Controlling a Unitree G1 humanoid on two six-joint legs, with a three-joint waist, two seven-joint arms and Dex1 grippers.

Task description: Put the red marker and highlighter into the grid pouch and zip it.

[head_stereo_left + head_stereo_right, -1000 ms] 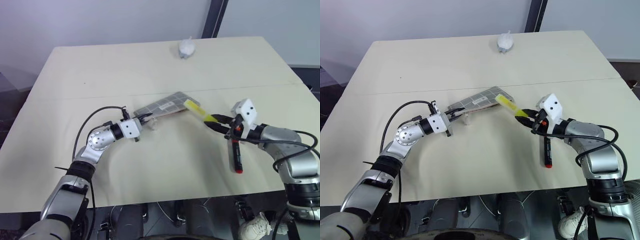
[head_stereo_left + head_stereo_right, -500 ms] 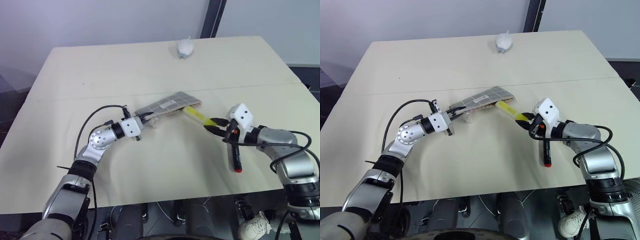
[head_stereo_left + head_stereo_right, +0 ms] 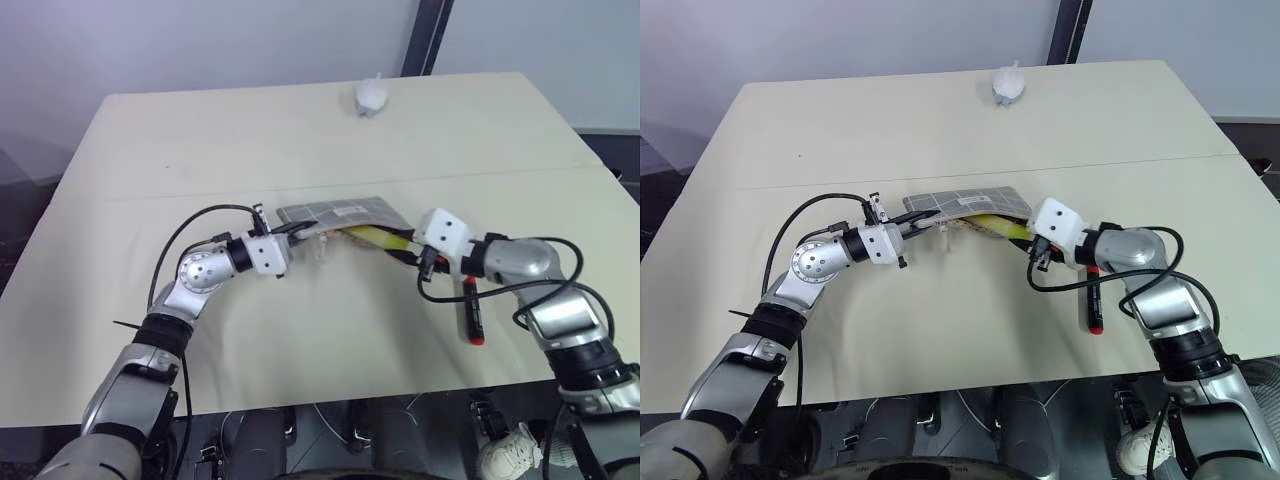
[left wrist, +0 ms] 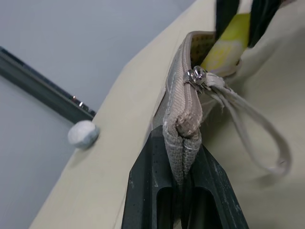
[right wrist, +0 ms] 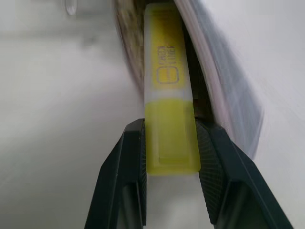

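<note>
From the head camera I see my left gripper clamped on one end of the grid pouch, which is lifted off the table, its grid face up. My right gripper holds the highlighter at the pouch's open edge; its far end is tucked under the fabric, so I cannot tell how deep it sits. The red marker lies on the table just beside my right forearm, its upper end hidden behind the arm. A small white lump sits near the far edge of the table. In the left wrist view, both fingers are pressed together on the pouch's seam, the zipper pull and its cord loop hang just beyond, and a yellow strip shows in the mouth between two dark fingers cut off by the frame. In the right wrist view, my fingers pinch the highlighter's bright yellow end, the pale end pointing into the blurred opening of the pouch.
</note>
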